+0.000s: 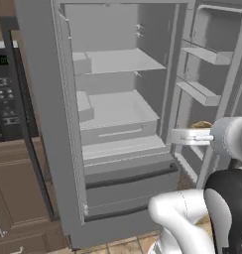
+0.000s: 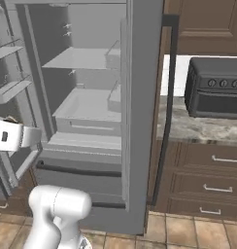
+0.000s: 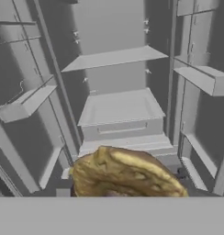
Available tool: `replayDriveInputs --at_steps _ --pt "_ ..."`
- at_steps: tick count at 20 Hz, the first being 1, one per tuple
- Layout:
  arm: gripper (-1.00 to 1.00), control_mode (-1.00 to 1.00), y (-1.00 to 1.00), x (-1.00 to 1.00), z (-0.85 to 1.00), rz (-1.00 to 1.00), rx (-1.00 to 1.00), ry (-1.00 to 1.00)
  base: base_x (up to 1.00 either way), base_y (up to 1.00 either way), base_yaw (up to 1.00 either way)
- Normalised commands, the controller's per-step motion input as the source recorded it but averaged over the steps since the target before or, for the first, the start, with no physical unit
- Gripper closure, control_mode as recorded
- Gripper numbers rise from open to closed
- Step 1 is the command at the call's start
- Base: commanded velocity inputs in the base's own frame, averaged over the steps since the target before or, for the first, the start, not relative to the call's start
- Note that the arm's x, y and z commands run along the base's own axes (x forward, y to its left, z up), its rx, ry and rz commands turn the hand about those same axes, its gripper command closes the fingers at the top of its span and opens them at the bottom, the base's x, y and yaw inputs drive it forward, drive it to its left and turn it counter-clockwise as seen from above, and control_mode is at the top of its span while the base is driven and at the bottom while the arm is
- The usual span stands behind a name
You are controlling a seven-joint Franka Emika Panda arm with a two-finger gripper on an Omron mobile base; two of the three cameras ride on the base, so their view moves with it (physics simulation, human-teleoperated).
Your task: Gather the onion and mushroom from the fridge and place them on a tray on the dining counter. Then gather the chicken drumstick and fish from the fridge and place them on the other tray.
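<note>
**As the chicken drumstick is leaving the fridge, the hold is what is mattering**

While the fingers (image 3: 182, 172) are standing half closed on either side of it, the chicken drumstick (image 3: 125, 174) is hanging just in front of the open fridge (image 1: 43, 99), clear of the shelves (image 3: 118, 108). From its golden, lumpy skin I am judging it light, fairly firm at the core and greasy on the outside. That makes it likely to twist or slide if it is pinched near the narrow end. The thick middle is looking like the safer place to hold, with moderate pressure. How deep it is sitting between the pads I cannot tell. Farther back, the fridge shelves and door bins (image 3: 203, 78) are showing bare grey.
</note>
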Motion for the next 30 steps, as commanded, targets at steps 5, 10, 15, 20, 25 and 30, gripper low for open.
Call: replayDriveInputs --at_steps 5,10,15,20,25,30 --pt "1.0 1.0 0.0 0.0 0.0 0.0 0.0 0.0 -1.0 0.09 -0.11" --pt "1.0 1.0 0.0 0.0 0.0 0.0 0.0 0.0 -0.97 0.14 -0.09" --pt "1.0 1.0 0.0 0.0 0.0 0.0 0.0 0.0 -0.98 0.22 -0.09" --pt "1.0 1.0 0.0 0.0 0.0 0.0 0.0 0.0 -1.0 0.21 -0.08" --pt "1.0 1.0 0.0 0.0 0.0 0.0 0.0 0.0 -1.0 0.28 -0.07" --pt "1.0 1.0 0.0 0.0 0.0 0.0 0.0 0.0 -1.0 0.25 -0.07"
